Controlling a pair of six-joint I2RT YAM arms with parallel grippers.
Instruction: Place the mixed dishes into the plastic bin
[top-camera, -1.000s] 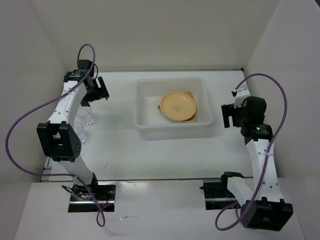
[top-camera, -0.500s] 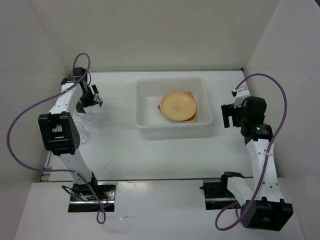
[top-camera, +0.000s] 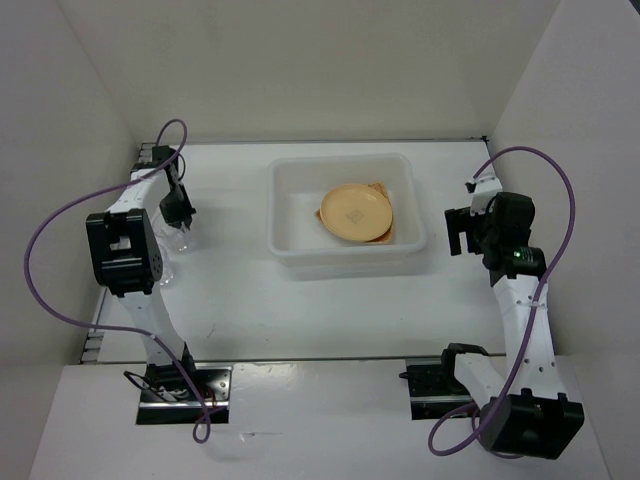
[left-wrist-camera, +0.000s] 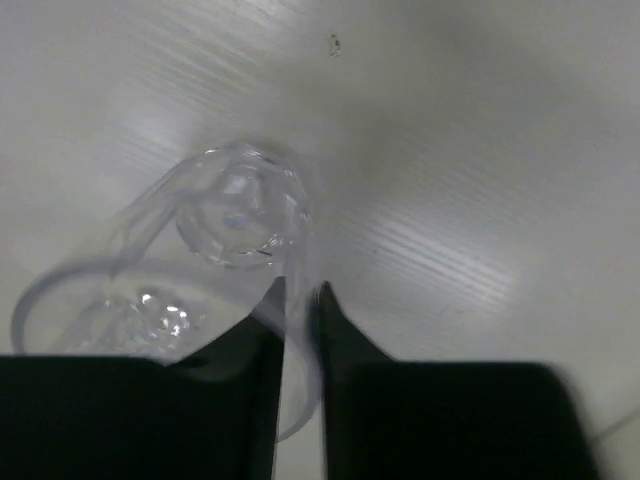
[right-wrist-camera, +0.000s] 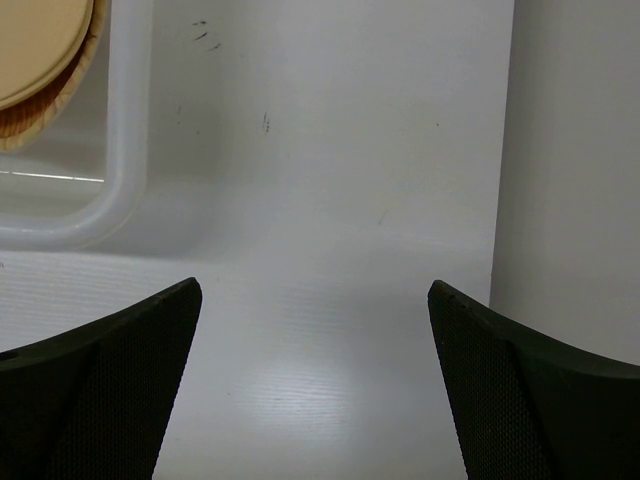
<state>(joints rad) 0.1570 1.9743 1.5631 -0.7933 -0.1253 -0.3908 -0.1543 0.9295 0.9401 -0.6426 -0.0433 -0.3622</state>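
white links on left arm (top-camera: 152, 318) and right arm (top-camera: 525, 320), boxy black joints, a purple cable (top-camera: 27, 268) looping off each. small green light (top-camera: 517, 256) on the right. left gripper (left-wrist-camera: 301, 295) smooth black, right gripper (right-wrist-camera: 315, 290) black, finely dotted.

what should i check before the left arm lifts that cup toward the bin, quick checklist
1. Grasp: ok, left hand has the glass cup wall pinched between nearly shut fingers.
2. Grip firm enough to lift: cannot tell.
3. Path: ok, bare table between cup and plastic bin.
4. Room in the bin: ok, bare floor left of the yellow plate.
5. Other arm out of the way: ok, right hand is open, right of the bin.
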